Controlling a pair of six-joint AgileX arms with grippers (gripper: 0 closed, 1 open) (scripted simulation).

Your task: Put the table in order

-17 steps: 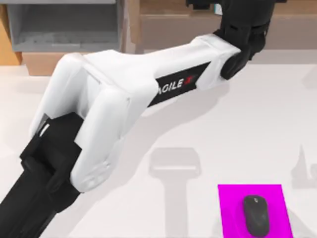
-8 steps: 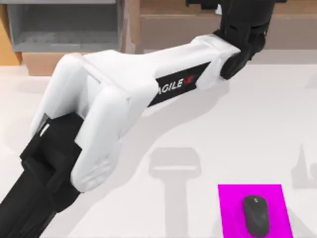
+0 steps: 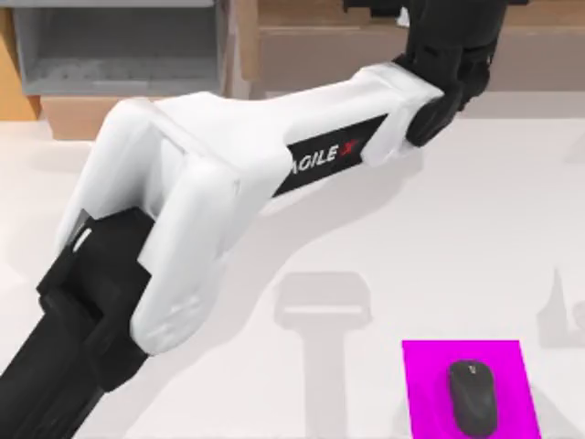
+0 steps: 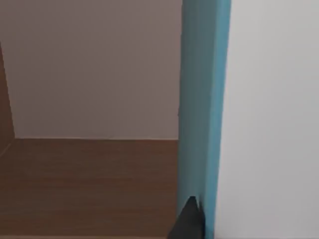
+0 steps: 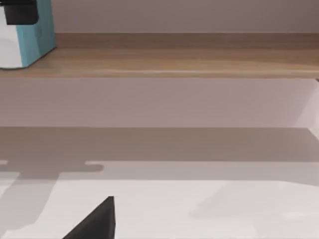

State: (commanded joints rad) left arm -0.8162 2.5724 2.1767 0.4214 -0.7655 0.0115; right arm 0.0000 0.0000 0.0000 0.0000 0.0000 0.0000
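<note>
Two arms share this scene, and the left arm point(image 3: 228, 174) does the work, stretched across the white table point(image 3: 439, 238) toward its far edge, where the light-brown wooden shelf unit point(image 3: 311, 41) stands. Its left gripper point(image 3: 402, 14) sits at the shelf with a teal-and-white book-like object point(image 4: 204, 114) close before the wrist camera, standing upright on the wooden shelf board point(image 4: 84, 184); one dark fingertip point(image 4: 189, 221) lies against the teal edge, so I judge the hand to be closed on the object, though the second finger is hidden. From the right wrist view the same teal object point(image 5: 35, 30) rests on the shelf near its end, with a dark gripper part just above it. A black mouse point(image 3: 473, 396) lies on the magenta mat point(image 3: 430, 384) near the table's near right corner. The right gripper point(image 5: 94, 221) hangs low over the table, and whether it is wide or narrow cannot be told. If the hand releases while the object is leaning, it could tip over on the shelf, and a careless pull-back could drag it off the board.
</note>
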